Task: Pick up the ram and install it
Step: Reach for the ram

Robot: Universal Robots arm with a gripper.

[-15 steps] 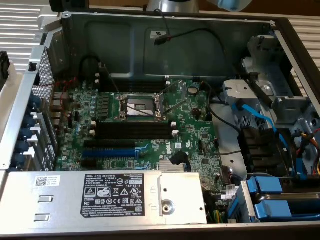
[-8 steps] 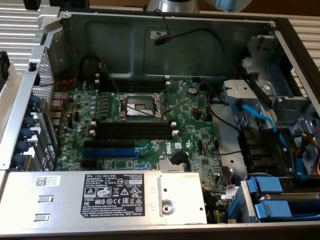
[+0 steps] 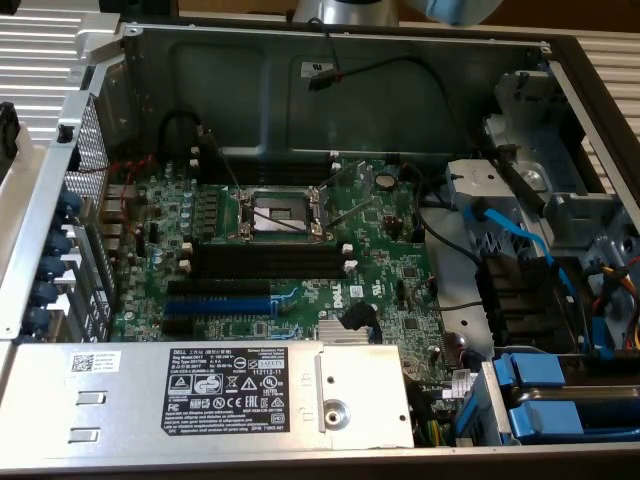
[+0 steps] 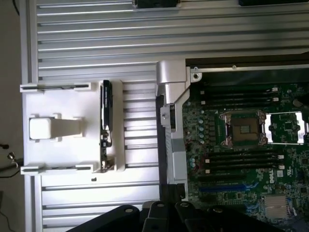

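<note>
1. The pincer (image 4: 166,215) is closed and holds nothing. Its dark knuckles hang over the ribbed aluminium bench (image 4: 96,43), above the strip just beside a corner of the computer case (image 4: 171,96).
2. The ram (image 4: 106,111) is well apart from the pincer, standing on its long edge in a white holder (image 4: 63,104). My guess is that it is propped upright so its top edge is free for a grasp from above, with the holder's end brackets keeping it from tipping.
3. The holder reaches one edge of the bench and sits just outside the case's wall. The ram runs along that wall, crosswise to the slots it is meant for.
4. The case lies open with the motherboard (image 4: 231,159) facing up, which leaves everything on it reachable from above. The black memory slots (image 3: 270,255) on either side of the CPU socket (image 4: 243,128) all look empty, so nothing has been installed yet.
5. The arm (image 3: 330,10) stands high, seen above the far wall of the case. The wrist points straight down, with holder and case both below it.
</note>
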